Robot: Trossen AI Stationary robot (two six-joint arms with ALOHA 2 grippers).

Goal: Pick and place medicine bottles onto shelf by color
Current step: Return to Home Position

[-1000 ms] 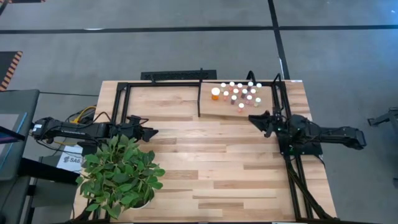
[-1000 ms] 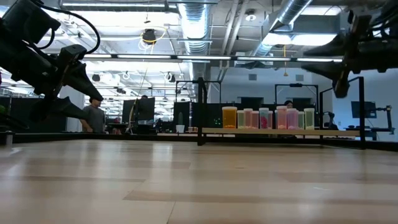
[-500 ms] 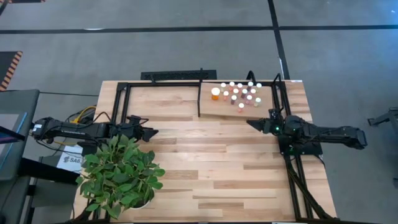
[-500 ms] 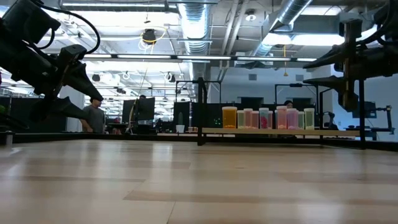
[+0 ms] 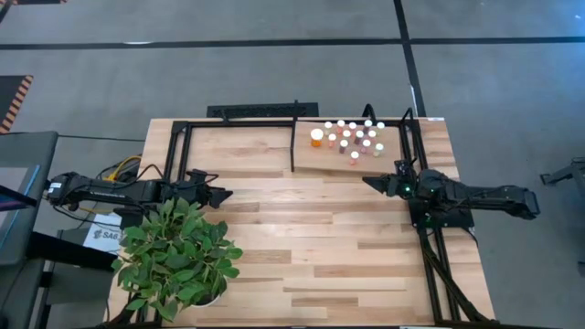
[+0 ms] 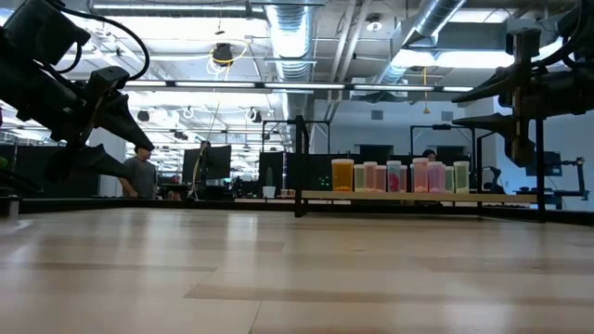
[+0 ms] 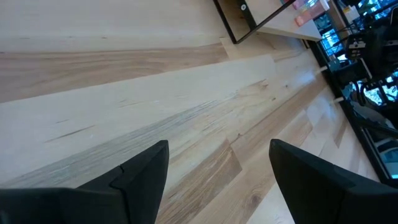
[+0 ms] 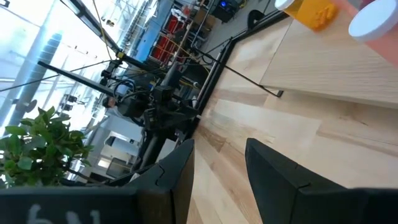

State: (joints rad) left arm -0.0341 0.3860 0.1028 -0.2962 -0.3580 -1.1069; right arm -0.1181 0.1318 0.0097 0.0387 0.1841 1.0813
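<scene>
Clearance matters most: the right gripper [image 5: 370,181] should draw back level toward the table's [image 5: 302,247] right edge, well clear of the shelf [image 5: 315,163]. It hovers off the shelf's front right corner, fingers apart and empty. The bottles [image 5: 352,139] stand grouped on the shelf. The left gripper [image 5: 227,194], likewise apart, waits near the left edge.

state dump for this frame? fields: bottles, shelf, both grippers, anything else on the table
medicine bottles: upright, clustered on the shelf
large orange bottle: cluster's left end, high view
left gripper: fingers open, empty, beside potted plant
right gripper: fingers open, empty, over table just off the shelf
</scene>
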